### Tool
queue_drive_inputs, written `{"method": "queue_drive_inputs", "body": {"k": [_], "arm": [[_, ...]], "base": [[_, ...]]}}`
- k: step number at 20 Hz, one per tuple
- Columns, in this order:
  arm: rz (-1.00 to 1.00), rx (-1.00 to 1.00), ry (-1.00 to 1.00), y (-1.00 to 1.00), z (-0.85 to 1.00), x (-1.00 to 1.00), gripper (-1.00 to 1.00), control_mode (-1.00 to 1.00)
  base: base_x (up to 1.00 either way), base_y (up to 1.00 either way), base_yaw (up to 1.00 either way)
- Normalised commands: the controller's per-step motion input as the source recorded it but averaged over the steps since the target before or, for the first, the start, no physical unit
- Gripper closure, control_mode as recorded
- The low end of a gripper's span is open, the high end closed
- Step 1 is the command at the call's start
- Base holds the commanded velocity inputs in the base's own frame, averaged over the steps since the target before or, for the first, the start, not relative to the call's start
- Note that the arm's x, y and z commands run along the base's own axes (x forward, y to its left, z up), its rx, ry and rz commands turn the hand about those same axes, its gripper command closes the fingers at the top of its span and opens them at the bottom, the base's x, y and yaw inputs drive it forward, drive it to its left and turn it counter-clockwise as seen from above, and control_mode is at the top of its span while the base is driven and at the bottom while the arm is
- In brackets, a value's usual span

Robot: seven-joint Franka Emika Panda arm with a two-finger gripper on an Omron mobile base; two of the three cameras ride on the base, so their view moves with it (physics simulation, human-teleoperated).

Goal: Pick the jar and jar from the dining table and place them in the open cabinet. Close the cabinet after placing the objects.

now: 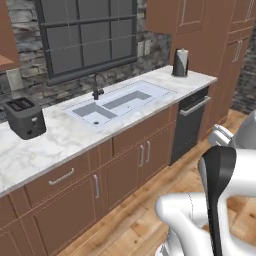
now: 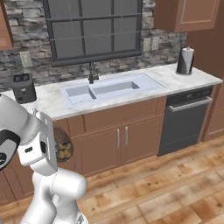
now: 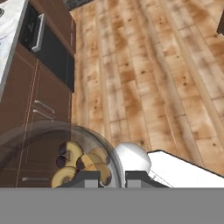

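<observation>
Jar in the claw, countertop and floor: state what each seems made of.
Jar: looks like clear glass, since the brown chunks and the cabinet fronts show through its wall.
Countertop: looks like polished marble, white with faint grey veins; it could be an imitation.
Floor: looks like wood planks, warm brown with streaked grain and seams between the boards.

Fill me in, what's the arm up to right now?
The gripper is shut on a clear glass jar with brown chunks, carried low beside the arm. The base faces the marble counter with the sink, toaster and dishwasher. No open cabinet is in sight yet.
</observation>
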Motion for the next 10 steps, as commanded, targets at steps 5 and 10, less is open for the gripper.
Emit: {"method": "queue_drive_inputs", "body": {"k": [5,10], "arm": [[0.00,0.00,0.00,0.00,0.00,0.00,1.00,1.00],[0.00,0.00,0.00,0.00,0.00,0.00,1.00,1.00]], "base": [[0.32,0.00,0.28],[0.24,0.00,0.31]]}}
